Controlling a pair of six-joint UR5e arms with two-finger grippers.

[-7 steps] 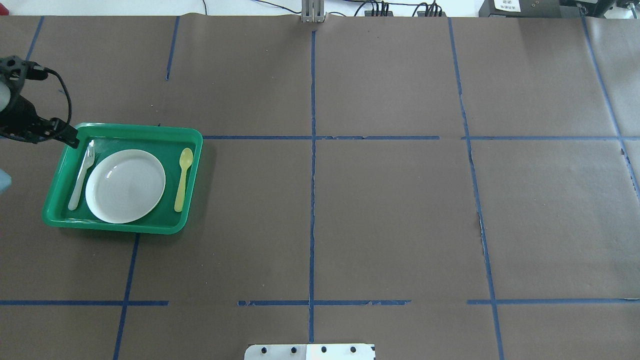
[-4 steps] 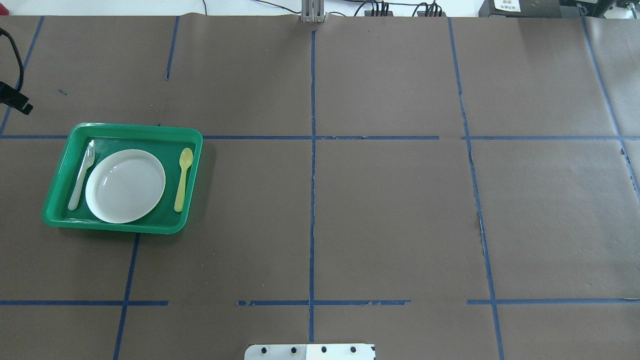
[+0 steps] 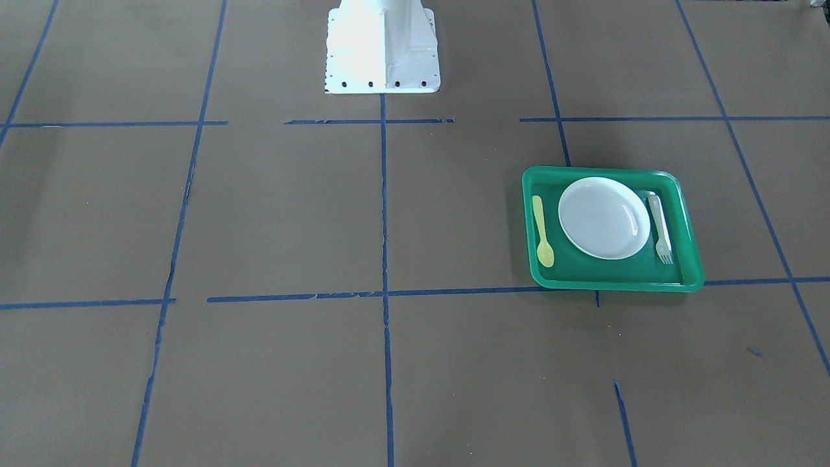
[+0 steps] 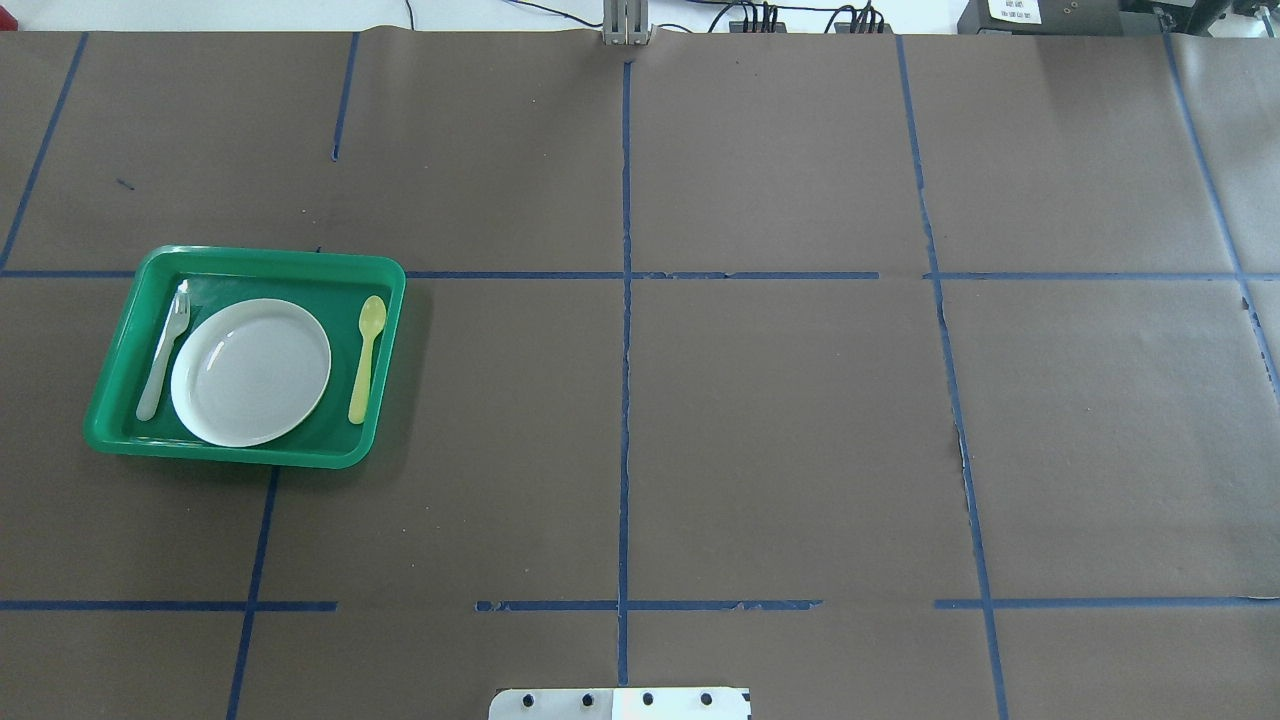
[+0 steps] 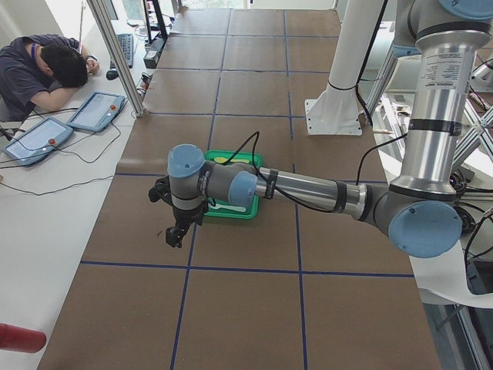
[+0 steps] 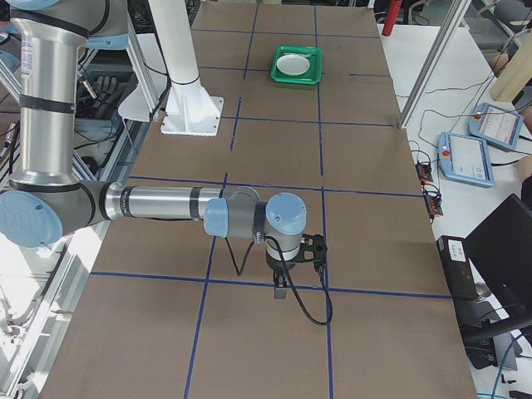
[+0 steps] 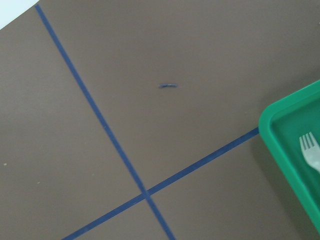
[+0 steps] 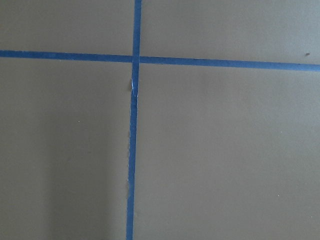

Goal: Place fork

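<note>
The pale grey-white fork lies flat in the green tray, left of the white plate, with its tines toward the far side. It also shows in the front-facing view and, tines only, in the left wrist view. My left gripper hangs over bare table beside the tray, seen only in the exterior left view; I cannot tell whether it is open. My right gripper hangs over the table far from the tray, seen only in the exterior right view; I cannot tell its state either.
A yellow spoon lies in the tray right of the plate. The white robot base stands at the table's near-robot edge. An operator rests at a side desk with tablets. Blue tape lines cross the brown table.
My left gripper has drawn back from the tray's far left corner and left the overhead view at its left edge. Fork, plate and spoon have not moved.
</note>
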